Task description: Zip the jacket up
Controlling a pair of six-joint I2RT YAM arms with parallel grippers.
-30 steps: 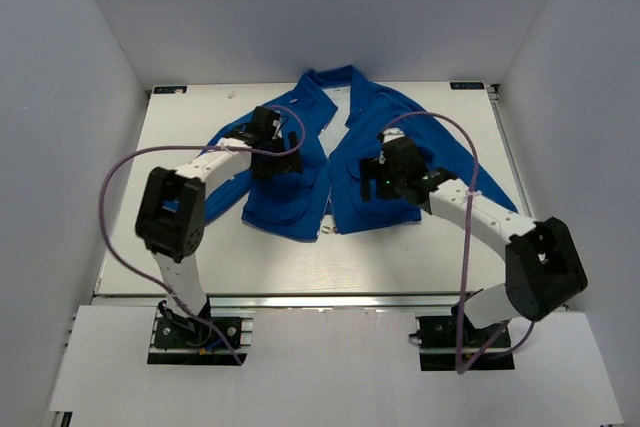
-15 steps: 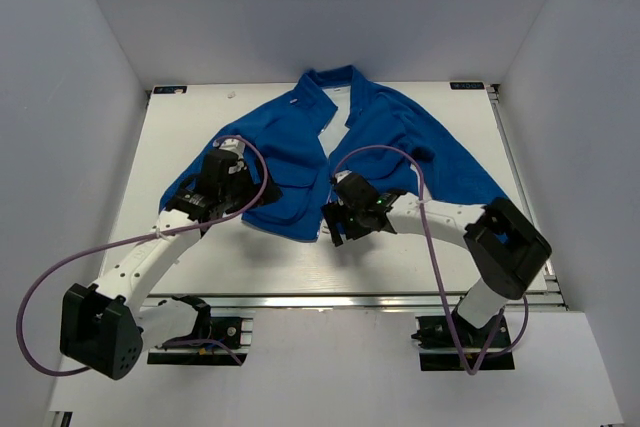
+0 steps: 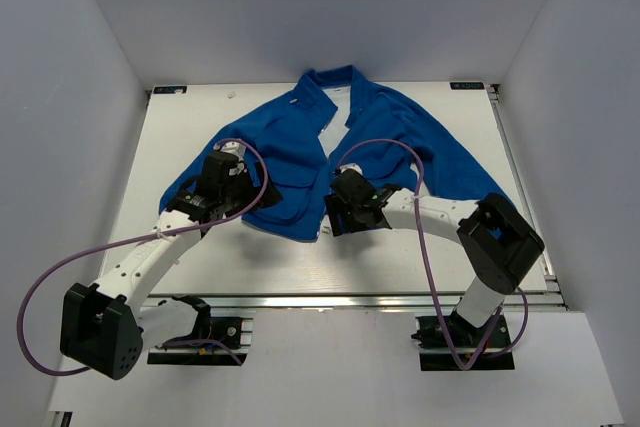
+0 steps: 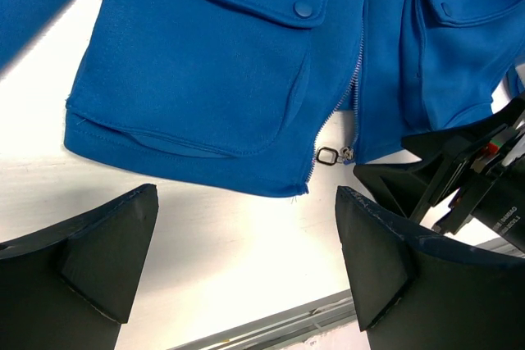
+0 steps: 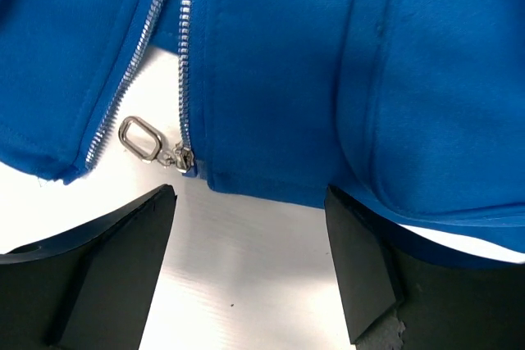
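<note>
jacket (image 5: 328, 79) hem: just ahead of right fingers (image 5: 107, 268) | zipper pull (image 5: 141, 138): ungripped

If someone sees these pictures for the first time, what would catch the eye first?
First, the bright blue jacket, spread open across the middle of the white table. Next, its small metal zipper pull at the bottom hem, with the two zipper sides apart above it. Both the left gripper and the right gripper hover open just before that hem, holding nothing.
</note>
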